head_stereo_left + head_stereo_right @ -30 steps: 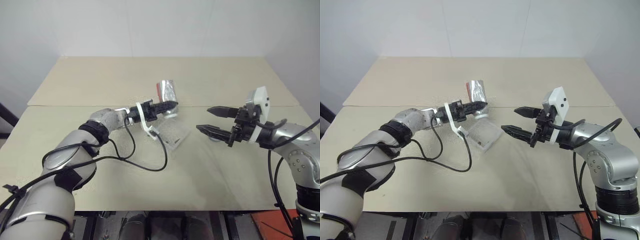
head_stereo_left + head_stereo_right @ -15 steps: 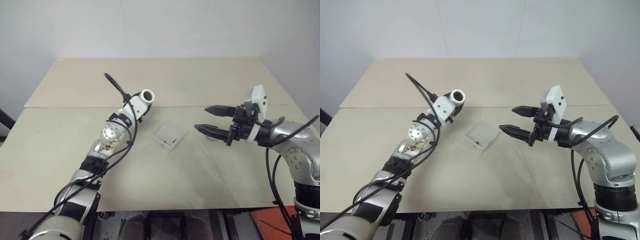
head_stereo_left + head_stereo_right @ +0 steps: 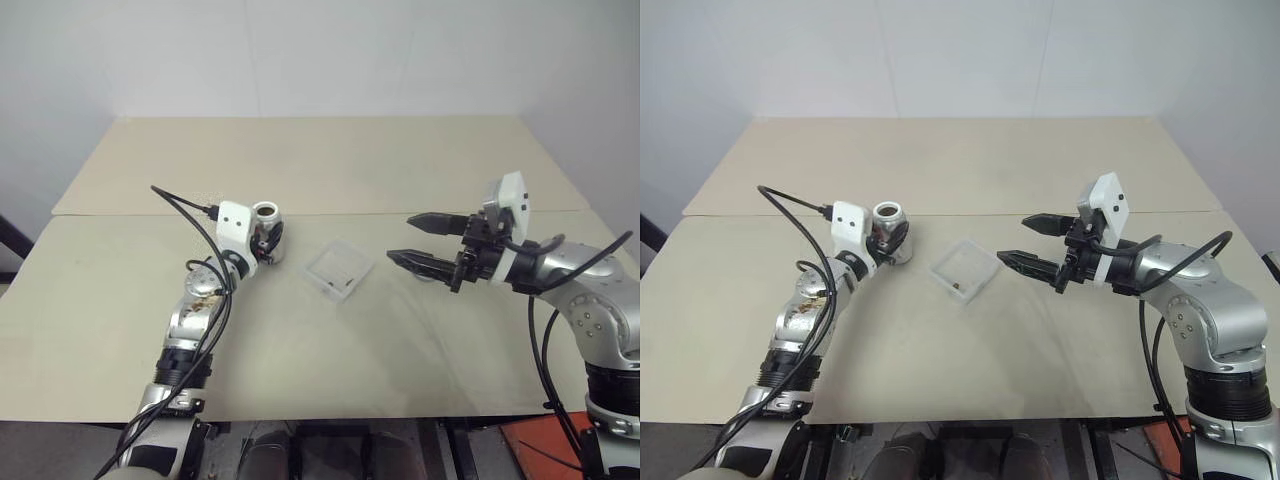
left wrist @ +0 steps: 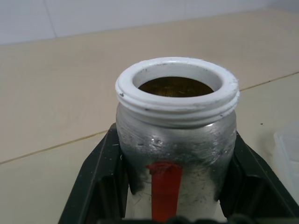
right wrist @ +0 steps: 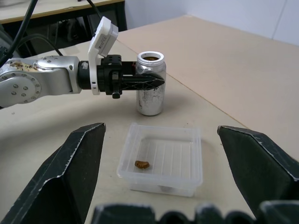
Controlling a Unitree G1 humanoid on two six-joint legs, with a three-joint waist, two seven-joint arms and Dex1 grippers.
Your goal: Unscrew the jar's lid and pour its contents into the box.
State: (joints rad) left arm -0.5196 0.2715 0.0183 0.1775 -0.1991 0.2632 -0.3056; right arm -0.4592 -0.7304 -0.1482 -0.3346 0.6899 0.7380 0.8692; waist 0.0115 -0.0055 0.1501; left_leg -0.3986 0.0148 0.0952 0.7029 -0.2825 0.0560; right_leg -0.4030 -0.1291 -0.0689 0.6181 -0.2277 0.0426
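Note:
The jar point(image 3: 266, 230) stands upright just left of the box, a silvery cylinder with a white threaded mouth point(image 4: 176, 88) and a red mark on its side. Its mouth is bare and dark contents show inside. My left gripper point(image 3: 273, 236) is shut on the jar, one black finger point(image 5: 140, 82) on each side. The box point(image 3: 338, 270) is a clear shallow tray on the table's middle, with a small brown piece point(image 5: 142, 164) in it. My right gripper point(image 3: 400, 238) hovers open right of the box, pointing at it. A flat grey shape point(image 3: 425, 278) under it looks like the lid.
The tan table point(image 3: 400, 160) is made of two boards with a seam running across behind the jar. A black cable point(image 3: 185, 205) loops up from my left wrist. The table's edges lie far off on all sides.
My left arm has swung the jar away from above the box, leftward and down, and rolled it from tipped over back to upright. The right gripper has held still and open.

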